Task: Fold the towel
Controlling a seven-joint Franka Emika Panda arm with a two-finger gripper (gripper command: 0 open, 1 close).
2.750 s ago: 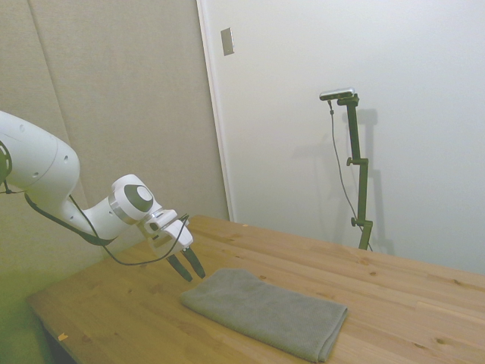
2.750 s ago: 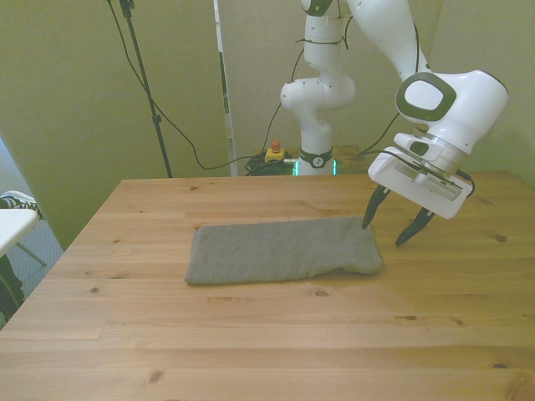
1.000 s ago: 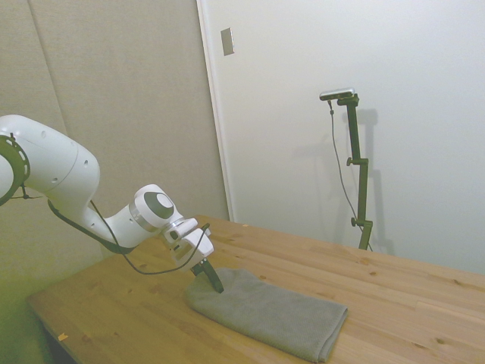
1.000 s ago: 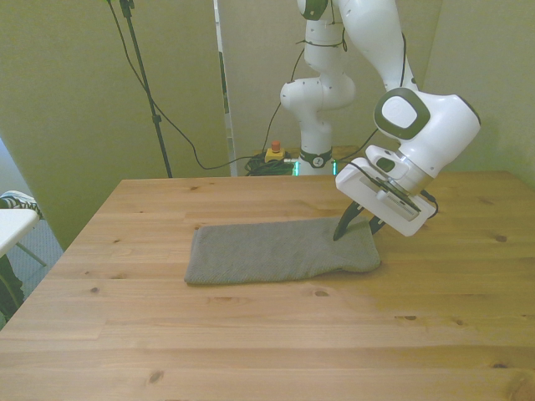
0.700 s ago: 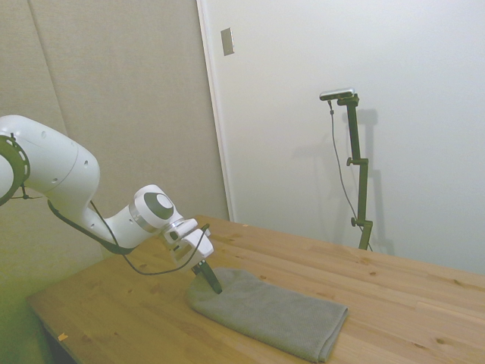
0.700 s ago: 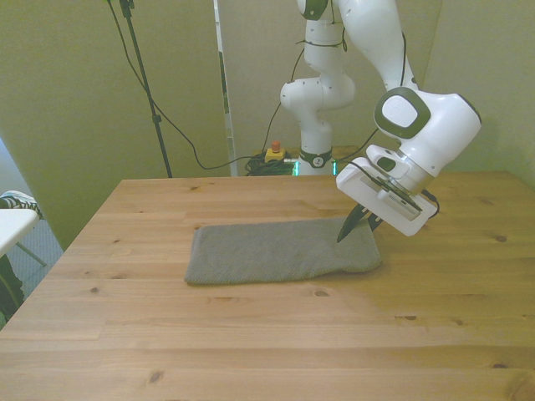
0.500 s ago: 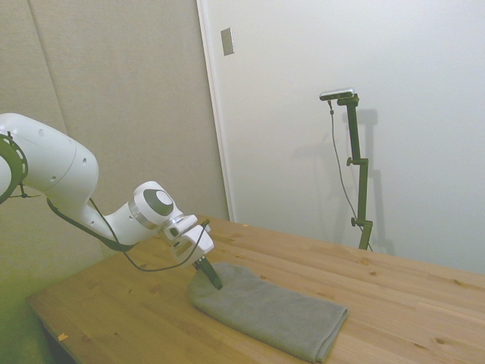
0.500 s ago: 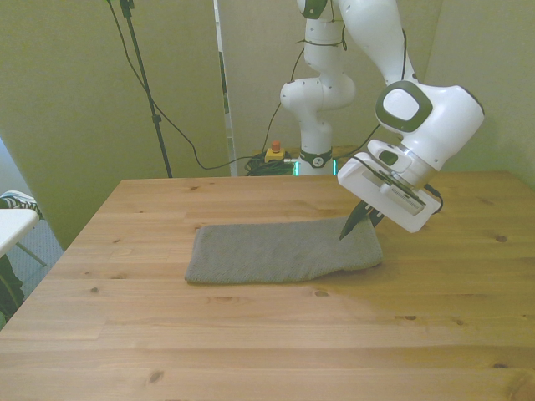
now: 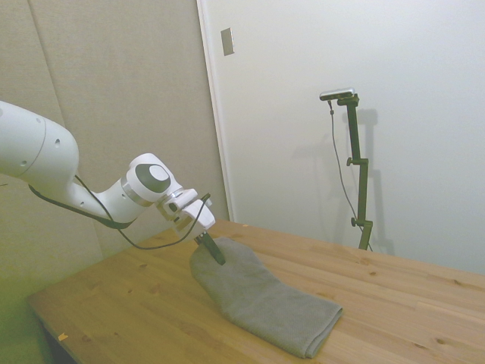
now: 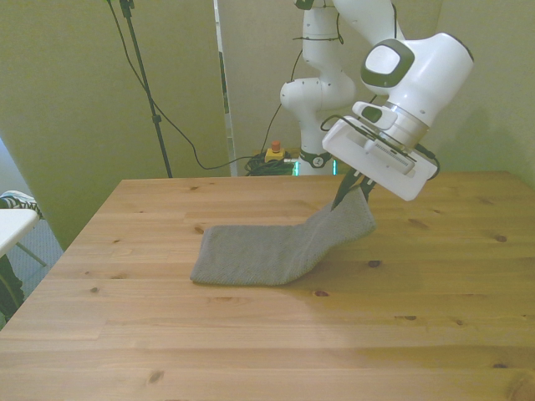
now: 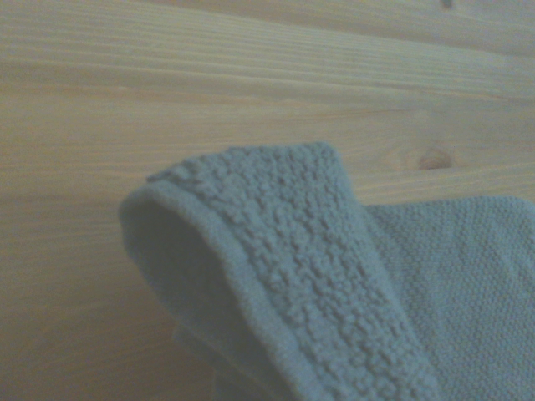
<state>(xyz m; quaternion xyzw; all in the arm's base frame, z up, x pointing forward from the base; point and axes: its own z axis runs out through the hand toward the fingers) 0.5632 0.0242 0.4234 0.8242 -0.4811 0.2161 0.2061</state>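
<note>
So the tool is pinching one short end of the towel, fingers closed right down on the cloth, and that end is hanging up in the air while the rest is sloping down to the bench. In the side view the tool has hold of the end of the towel nearest the arm, and the far end is lying flat on the wood.

Why hold it like that? My guess is it's grabbing the edge rather than the middle so the cloth can hinge over itself. The flat end is staying put by its own weight and friction, acting as the anchor, while the raised end is free to be carried across.

The wrist view is showing the lifted edge of the towel curling over, with thick terry loops and what looks like doubled layers. That thickness probably matters, since a fat edge gives the fingers plenty to bite on, but it could also mean only some layers are caught. Can't tell from here whether all of them are in the pinch.

The towel is sitting roughly mid-bench, so there's room beyond its flat end.
</note>
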